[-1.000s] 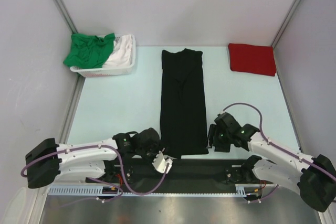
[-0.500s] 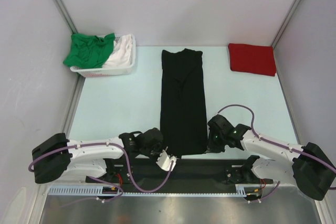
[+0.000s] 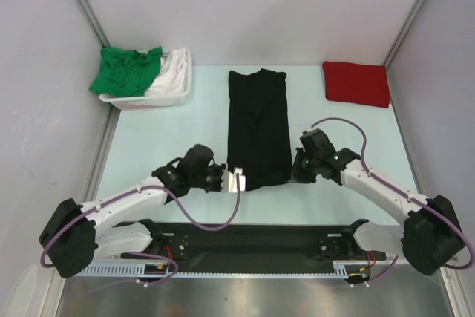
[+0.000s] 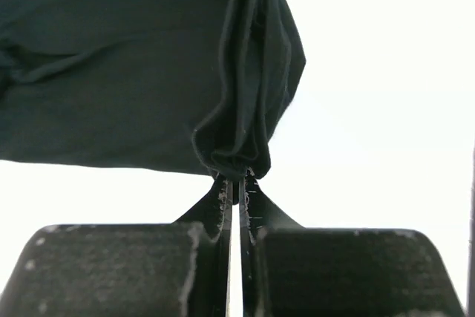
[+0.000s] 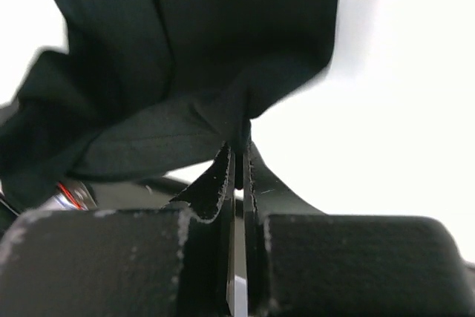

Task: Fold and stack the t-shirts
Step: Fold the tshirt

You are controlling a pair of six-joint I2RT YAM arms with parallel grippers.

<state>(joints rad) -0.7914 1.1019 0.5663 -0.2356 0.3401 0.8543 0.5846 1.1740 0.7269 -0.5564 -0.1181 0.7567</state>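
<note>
At the far left corner of the table (image 3: 163, 146), a white plastic basket (image 3: 152, 100) holds two garments. The green t-shirt (image 3: 122, 70) fills its left part, crumpled, and spills over the left rim. The white t-shirt (image 3: 172, 72) lies bunched in the right part, touching the green one. Neither is folded.

At the far right corner, the red t-shirt (image 3: 356, 83) lies on the table surface as a flat, folded rectangle. It is well apart from the basket and in no container.

The black t-shirt (image 3: 257, 124) lies along the middle of the table, between the basket and the red item and touching neither. It is folded into a long, narrow strip running from the far side toward the arms, collar end farthest away.

The left gripper (image 3: 236, 180) is at the near left corner of this strip. The left wrist view shows its jaws clenched on a gathered fold of black cloth, with only a thin slit between the fingertips (image 4: 223, 200).

The right gripper (image 3: 298, 171) is at the near right corner. The right wrist view likewise shows its jaws pinched tight on a bunch of the black fabric, which drapes away above the fingertips (image 5: 223, 165).

Both arms reach forward from their bases, one on either side of the strip.
</note>
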